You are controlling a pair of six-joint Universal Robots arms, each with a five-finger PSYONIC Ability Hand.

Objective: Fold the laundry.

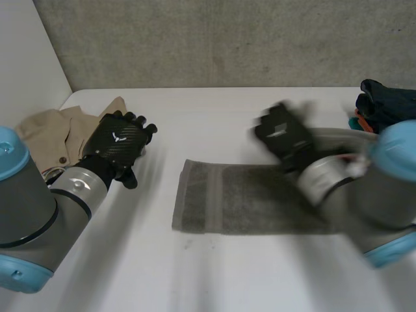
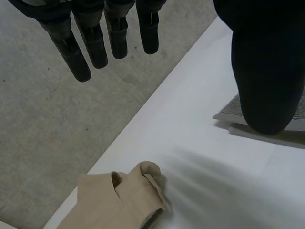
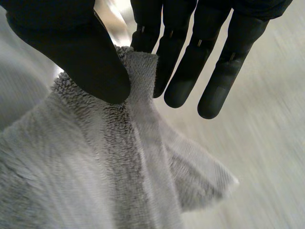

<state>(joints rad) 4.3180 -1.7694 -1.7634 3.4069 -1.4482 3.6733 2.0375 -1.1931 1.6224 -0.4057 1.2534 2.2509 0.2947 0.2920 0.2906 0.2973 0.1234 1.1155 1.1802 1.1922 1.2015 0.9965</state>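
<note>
At the far left of your table [image 1: 214, 107], a beige shirt [image 1: 55, 133] is lying crumpled near the corner. Your left hand [image 1: 118, 144] is hovering near it, palm down, and it is holding nothing. In the left wrist view its fingers [image 2: 95, 45] are hanging straight and slightly spread, and its thumb [image 2: 267, 71] is standing well apart from them. Beneath those fingertips the beige shirt [image 2: 114, 200] is resting by the table's edge, apart from the hand.

Toward the middle, a grey towel [image 1: 247, 205] is lying as a long flat strip on the table, well apart from your left hand. One corner of the grey towel [image 2: 228, 111] is peeking out beside the left thumb.

Your right hand [image 1: 286, 136] is hanging over the towel's far edge, toward its right end. In the right wrist view it is pinching the cloth. Its thumb [image 3: 81, 52] is pressing a raised fold of the grey towel [image 3: 95, 176] against the fingers beside it, while the outer fingers [image 3: 224, 76] are reaching straight past. The towel is draping down from that pinch.

At the far right, a pile of dark clothes [image 1: 387, 104] is sitting at the table's edge, apart from your right hand.
</note>
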